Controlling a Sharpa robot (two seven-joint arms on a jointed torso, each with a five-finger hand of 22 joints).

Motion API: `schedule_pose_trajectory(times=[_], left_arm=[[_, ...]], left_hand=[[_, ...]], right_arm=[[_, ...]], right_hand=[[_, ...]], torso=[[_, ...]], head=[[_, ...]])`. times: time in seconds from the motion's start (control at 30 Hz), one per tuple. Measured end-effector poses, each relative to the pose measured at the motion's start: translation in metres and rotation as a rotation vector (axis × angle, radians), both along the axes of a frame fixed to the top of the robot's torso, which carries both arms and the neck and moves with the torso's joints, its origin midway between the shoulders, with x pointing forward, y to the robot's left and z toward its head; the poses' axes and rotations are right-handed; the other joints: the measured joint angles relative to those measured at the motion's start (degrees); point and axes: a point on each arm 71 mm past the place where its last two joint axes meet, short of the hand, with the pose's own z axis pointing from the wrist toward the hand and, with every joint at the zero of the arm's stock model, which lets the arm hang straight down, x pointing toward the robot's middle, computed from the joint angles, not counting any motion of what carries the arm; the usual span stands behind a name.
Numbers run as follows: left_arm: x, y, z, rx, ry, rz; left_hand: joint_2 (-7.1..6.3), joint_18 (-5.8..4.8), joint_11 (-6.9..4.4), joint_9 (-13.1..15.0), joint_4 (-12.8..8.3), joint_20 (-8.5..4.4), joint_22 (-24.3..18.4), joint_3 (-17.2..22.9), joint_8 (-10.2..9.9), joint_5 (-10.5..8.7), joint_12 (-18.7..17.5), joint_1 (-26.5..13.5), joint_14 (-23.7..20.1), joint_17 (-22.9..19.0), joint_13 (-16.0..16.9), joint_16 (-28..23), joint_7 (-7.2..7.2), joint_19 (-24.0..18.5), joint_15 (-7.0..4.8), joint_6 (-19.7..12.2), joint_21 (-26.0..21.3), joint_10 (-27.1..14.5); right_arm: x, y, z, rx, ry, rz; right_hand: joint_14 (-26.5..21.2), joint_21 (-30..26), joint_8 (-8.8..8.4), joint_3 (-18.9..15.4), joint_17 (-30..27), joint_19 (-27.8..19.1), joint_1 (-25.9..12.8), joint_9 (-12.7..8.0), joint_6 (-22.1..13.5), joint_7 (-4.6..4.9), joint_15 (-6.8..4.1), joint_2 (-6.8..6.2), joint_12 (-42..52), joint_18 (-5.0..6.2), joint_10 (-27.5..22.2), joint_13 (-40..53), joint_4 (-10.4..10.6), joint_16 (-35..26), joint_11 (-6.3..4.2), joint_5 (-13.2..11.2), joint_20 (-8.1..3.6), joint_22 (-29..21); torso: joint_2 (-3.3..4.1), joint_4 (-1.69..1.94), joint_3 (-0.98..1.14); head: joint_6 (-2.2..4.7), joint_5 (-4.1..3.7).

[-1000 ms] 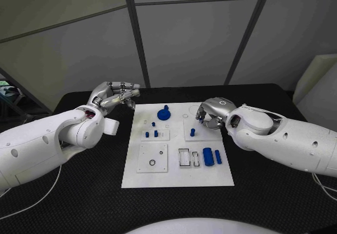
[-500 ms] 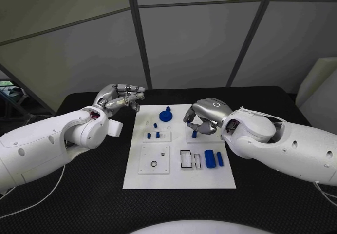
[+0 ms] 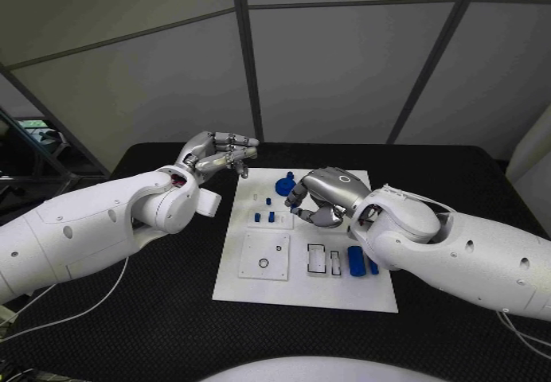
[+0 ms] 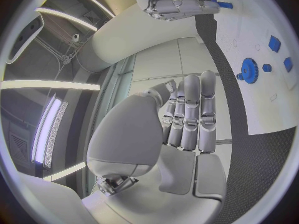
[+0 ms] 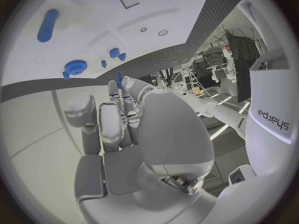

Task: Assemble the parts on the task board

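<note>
The right hand point(image 3: 322, 196) hovers over the middle of the white board point(image 3: 301, 294) on the black surface, fingers pinching a small blue peg point(image 5: 119, 78), which could slip or tip if lowered askew, while the left hand point(image 3: 218, 153) curls empty beyond the board's far left corner.

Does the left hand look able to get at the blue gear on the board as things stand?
Probably yes. The left hand hovers off the task board's far left corner holding nothing, and the blue gear lies near it in the open; the right hand is just beside it.
</note>
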Motion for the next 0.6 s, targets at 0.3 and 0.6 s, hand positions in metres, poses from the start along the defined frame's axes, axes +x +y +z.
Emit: schedule_pose_trajectory(times=[0.3, 0.6], left_arm=[[0.002, -0.001, 0.001, 0.001, -0.019, 0.019], [0.004, -0.005, 0.002, -0.003, -0.031, 0.024]], left_hand=[[0.0, 0.0, 0.0, 0.0, -0.2, 0.0, 0.0, -0.2, 0.0, 0.0, 0.0, 0.0, 0.0, 0.0, 0.0, 0.0, 0.0, 0.0, 0.0, 0.0, 0.0, 0.0], [0.0, 0.0, 0.0, 0.0, -0.2, 0.0, 0.0, -0.2, 0.0, 0.0, 0.0, 0.0, 0.0, 0.0, 0.0, 0.0, 0.0, 0.0, 0.0, 0.0, 0.0, 0.0]], right_arm=[[-0.006, 0.013, -0.026, 0.042, 0.049, 0.037], [-0.01, 0.014, -0.048, 0.06, 0.076, 0.043]], right_hand=[[0.0, 0.0, 0.0, 0.1, 0.0, 0.0, 0.0, 0.0, -0.2, 0.21, 0.0, -0.01, -0.1, 0.01, 0.0, 0.1, -0.1, 0.0, 0.01, 0.2, 0.0, 0.0], [0.0, 0.2, 0.0, 0.1, 0.0, 0.0, 0.0, 0.0, -0.2, 0.2, 0.0, -0.01, -0.2, 0.01, 0.0, 0.1, -0.1, 0.0, 0.02, 0.4, 0.0, 0.1]], torso=[[-0.02, 0.0, 0.02], [-0.05, -0.01, 0.0]], head=[[-0.82, 3.5], [-1.54, 5.41]])
